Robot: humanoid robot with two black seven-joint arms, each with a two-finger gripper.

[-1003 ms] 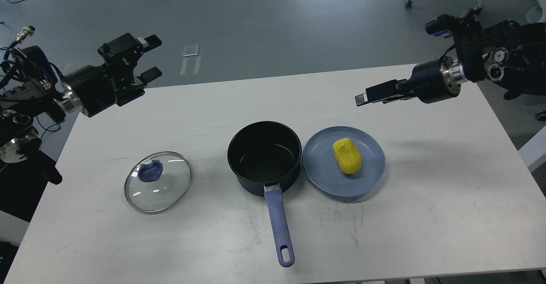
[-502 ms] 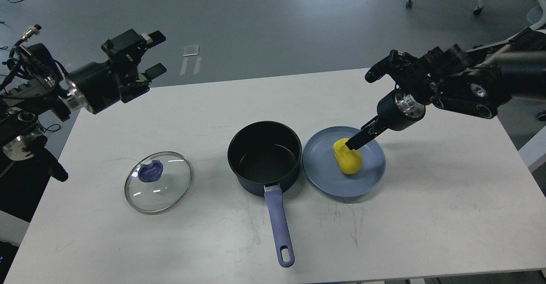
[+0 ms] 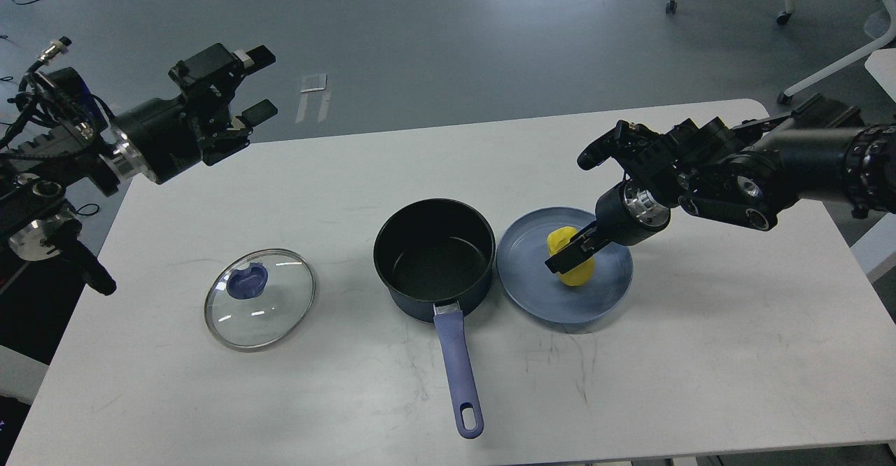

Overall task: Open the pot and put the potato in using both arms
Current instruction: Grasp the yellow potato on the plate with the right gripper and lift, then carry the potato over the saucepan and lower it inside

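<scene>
The dark navy pot [image 3: 432,256] stands open and empty at the table's middle, its blue-purple handle [image 3: 458,371] pointing toward me. Its glass lid [image 3: 259,298] lies flat on the table to the left. The yellow potato [image 3: 578,273] lies on a flat blue plate [image 3: 525,270] just right of the pot. My right gripper [image 3: 570,255] is down at the potato, with one black finger [image 3: 562,262] across its near side; the other finger is hidden. My left gripper [image 3: 260,82] is open and empty, held high over the table's far left corner.
The white table [image 3: 700,354] carries only the pot, lid and plate. Its far edge runs just behind my arms. Chair legs [image 3: 826,74] stand on the floor at the far right.
My right arm has swung down and left from above the far right of the table until its gripper is at the potato. The potato has not moved. The left arm has barely shifted.
</scene>
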